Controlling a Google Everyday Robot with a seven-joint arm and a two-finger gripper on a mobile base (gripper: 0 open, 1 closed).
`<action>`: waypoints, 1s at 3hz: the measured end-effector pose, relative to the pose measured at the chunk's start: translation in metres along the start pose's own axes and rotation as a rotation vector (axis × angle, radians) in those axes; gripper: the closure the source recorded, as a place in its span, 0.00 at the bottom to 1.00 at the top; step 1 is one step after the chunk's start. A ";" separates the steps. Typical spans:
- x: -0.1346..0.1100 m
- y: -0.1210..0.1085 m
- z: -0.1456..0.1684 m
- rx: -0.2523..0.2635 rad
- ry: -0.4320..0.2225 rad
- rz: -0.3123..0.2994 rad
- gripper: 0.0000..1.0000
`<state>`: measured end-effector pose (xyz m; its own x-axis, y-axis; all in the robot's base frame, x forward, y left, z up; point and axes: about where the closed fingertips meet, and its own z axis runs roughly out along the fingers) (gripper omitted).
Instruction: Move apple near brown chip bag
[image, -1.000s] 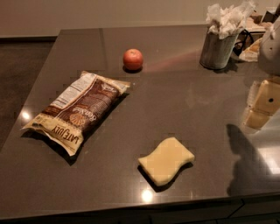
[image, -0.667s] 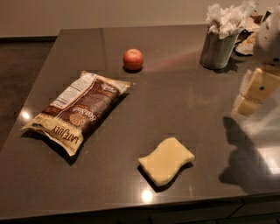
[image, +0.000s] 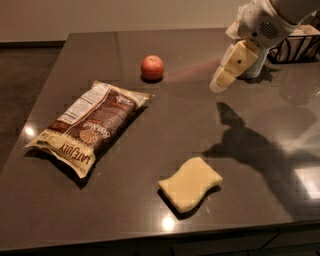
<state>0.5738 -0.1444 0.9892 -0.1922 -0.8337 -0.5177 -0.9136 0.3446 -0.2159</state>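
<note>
The apple (image: 152, 67) sits toward the far side of the dark worktop (image: 190, 115), just beyond the upper corner of the brown chip bag (image: 92, 125) and apart from it. The claw (image: 220, 84) hangs above the worktop to the apple's right, well apart; it is released. An off-centre approach would likely nudge the round fruit into rolling toward the far edge. A low set-down could snag the bag's crinkly corner. The yellow sponge (image: 191, 183) lies clear, near the front.
</note>
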 end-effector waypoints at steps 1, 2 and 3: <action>-0.042 -0.018 0.035 -0.047 -0.079 0.010 0.00; -0.079 -0.026 0.077 -0.086 -0.103 0.010 0.00; -0.101 -0.033 0.122 -0.113 -0.087 0.031 0.00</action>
<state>0.6668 -0.0186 0.9478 -0.1938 -0.7813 -0.5933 -0.9432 0.3148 -0.1064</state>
